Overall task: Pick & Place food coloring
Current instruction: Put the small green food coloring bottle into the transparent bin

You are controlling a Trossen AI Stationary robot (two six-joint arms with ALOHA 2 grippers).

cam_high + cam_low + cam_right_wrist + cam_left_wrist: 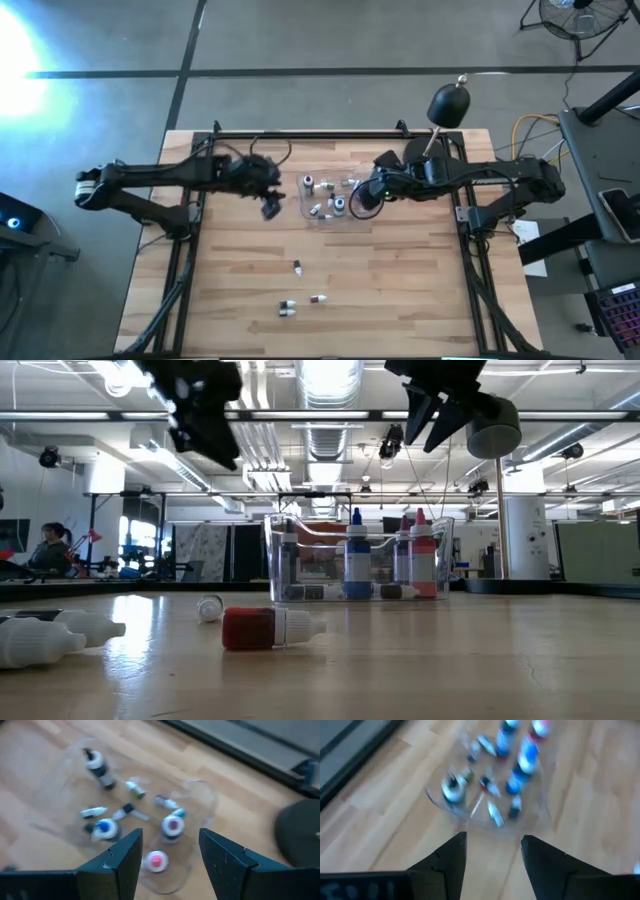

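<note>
The food coloring bottles are small droppers. Several stand or lie inside a clear plastic tub [330, 197] at the table's middle; in the low view the tub [355, 555] shows blue- and pink-capped bottles upright. A red bottle [270, 628] and two white ones [40, 640] lie on their sides on the near part of the table [400, 300]. My left gripper [494, 837] hangs open and empty just left of the tub [490, 795]. My right gripper [171, 832] is open and empty above the tub's right part, over a pink-capped bottle [156, 861].
A black dome lamp [448, 103] stands at the far right, its round base [300, 832] close to my right arm. Another small white-capped bottle [210, 608] lies near the red bottle. Bare wood lies to the tub's left and along the table's near right.
</note>
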